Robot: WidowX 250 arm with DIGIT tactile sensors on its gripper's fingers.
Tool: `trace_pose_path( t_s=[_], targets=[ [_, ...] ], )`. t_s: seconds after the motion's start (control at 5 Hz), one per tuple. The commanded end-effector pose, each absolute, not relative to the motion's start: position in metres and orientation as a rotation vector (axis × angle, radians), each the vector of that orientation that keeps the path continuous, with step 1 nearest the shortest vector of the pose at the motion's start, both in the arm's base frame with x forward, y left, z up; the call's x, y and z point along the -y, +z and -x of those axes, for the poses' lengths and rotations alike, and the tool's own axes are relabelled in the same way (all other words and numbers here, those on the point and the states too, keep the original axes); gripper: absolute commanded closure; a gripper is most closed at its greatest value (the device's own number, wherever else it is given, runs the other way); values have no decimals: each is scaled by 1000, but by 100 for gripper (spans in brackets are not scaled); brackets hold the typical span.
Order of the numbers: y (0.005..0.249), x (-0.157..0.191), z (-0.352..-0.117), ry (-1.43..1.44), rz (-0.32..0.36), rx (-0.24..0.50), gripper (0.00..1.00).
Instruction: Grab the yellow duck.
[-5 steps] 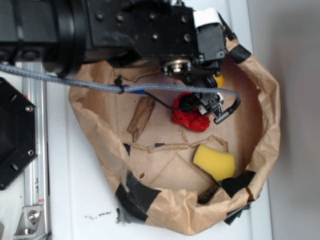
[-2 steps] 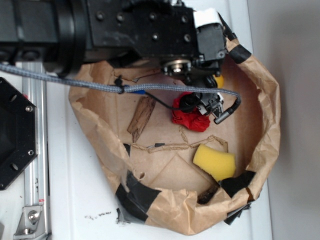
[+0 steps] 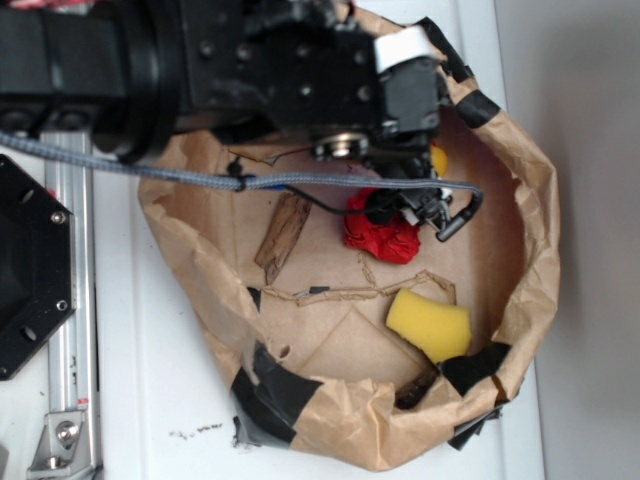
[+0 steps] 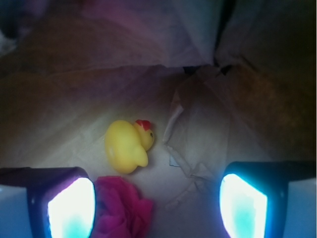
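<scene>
The small glossy yellow duck (image 4: pixel 128 146) lies whole in the wrist view, just beyond the red cloth ball (image 4: pixel 123 208); the exterior view shows only a sliver (image 3: pixel 438 160). The gripper (image 4: pixel 157 208) has its jaws apart, empty. No writing is legible.

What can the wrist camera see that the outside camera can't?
Only the wrist view shows the whole yellow duck, lying on its side on the brown paper with its red part at the top, and the gripper open, both fingers apart below it.

Only the exterior view shows the yellow sponge, the stick of wood, the whole paper bag and the black arm. There the duck is just a yellow sliver behind the arm.

Both show the duck, the red cloth ball beside it, and the bag.
</scene>
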State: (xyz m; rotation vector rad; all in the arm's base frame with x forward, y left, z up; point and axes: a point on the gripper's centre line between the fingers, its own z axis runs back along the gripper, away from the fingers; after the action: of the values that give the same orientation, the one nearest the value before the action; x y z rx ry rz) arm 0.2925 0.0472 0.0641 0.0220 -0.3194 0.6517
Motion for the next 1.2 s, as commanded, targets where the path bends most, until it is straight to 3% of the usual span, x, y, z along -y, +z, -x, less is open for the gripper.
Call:
trace_pose_path(
  t_s=[0.0,1.0],
  targets=[
    [63,-66,-313,714,-56,360,0],
    [55,-80,-314,724,-142,328,0]
  ],
)
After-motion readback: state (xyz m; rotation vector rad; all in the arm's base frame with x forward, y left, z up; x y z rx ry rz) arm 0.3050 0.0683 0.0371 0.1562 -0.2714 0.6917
